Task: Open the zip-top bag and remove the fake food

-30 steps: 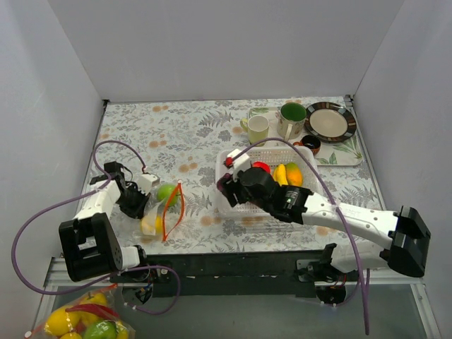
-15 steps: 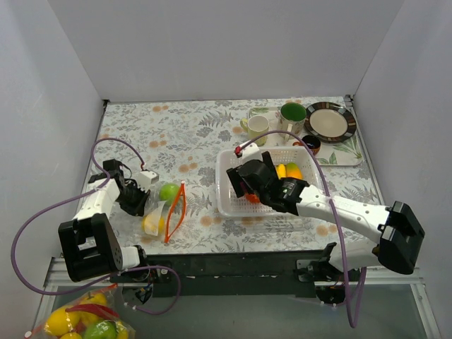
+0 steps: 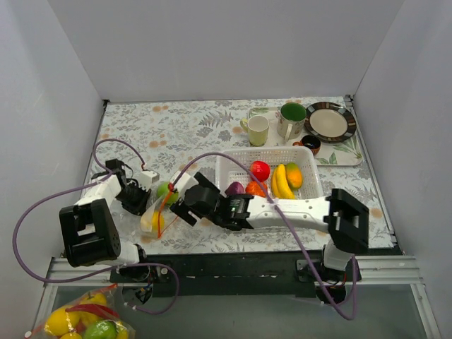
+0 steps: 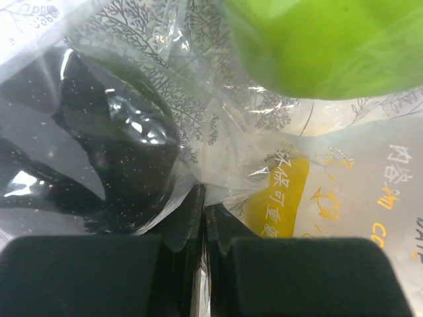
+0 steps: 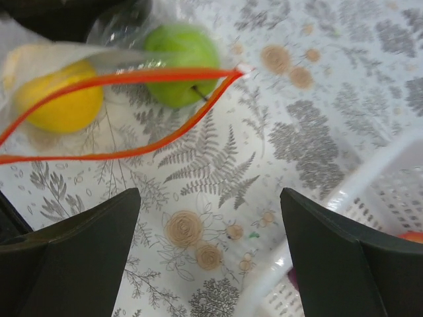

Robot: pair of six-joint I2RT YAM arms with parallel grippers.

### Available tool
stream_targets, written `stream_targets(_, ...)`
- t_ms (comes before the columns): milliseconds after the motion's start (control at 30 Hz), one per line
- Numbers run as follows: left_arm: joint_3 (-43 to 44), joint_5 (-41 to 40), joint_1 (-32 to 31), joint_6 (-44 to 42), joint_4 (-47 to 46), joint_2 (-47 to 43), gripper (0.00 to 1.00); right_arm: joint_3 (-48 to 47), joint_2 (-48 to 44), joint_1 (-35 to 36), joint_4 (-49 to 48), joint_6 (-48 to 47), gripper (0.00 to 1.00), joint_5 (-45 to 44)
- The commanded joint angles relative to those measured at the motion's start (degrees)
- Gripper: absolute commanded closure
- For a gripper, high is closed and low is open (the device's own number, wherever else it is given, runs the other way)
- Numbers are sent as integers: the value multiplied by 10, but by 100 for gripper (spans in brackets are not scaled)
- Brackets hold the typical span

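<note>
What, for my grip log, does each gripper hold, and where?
Left gripper: the zip-top bag, by a fold of clear film away from its red zip. Right gripper: open, nothing held.

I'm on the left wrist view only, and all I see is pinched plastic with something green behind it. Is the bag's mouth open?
Observer: Yes. On the zip-top bag, the red zip strip gapes in a wide loop.
Operator: Where is the right gripper?
Observer: The right gripper hangs open just outside that mouth, holding nothing.
Operator: What's inside besides the green thing?
Observer: Next to the green apple lies a yellow lemon.
</note>
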State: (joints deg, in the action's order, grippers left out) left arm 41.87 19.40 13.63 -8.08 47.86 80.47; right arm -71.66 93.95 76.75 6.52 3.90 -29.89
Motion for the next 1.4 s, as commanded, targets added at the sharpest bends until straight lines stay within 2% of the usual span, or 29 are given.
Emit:
stream_targets(0,5,-6,-2,2,-34,5,100,-46,84,3,-22,-30,6,47)
stream_targets(400,-20,-16,-1,-22,-36,-7,100,-197,246,-15,-42,-59,1,76)
stream_targets(633,-36,-26,-1,-38,-43,-15,100,-261,295,-47,-35,-43,1,115)
stream_targets(967,-40,-33,-2,-59,-29,-28,100,-353,373,-57,-15,-43,2,155)
stream_targets(1100,-41,-34,-2,-60,-27,-29,100,-350,381,-57,-10,-22,2,181)
stream_targets(1367,-30,-31,-2,-62,-15,-31,100,-271,355,-57,-20,13,17,207)
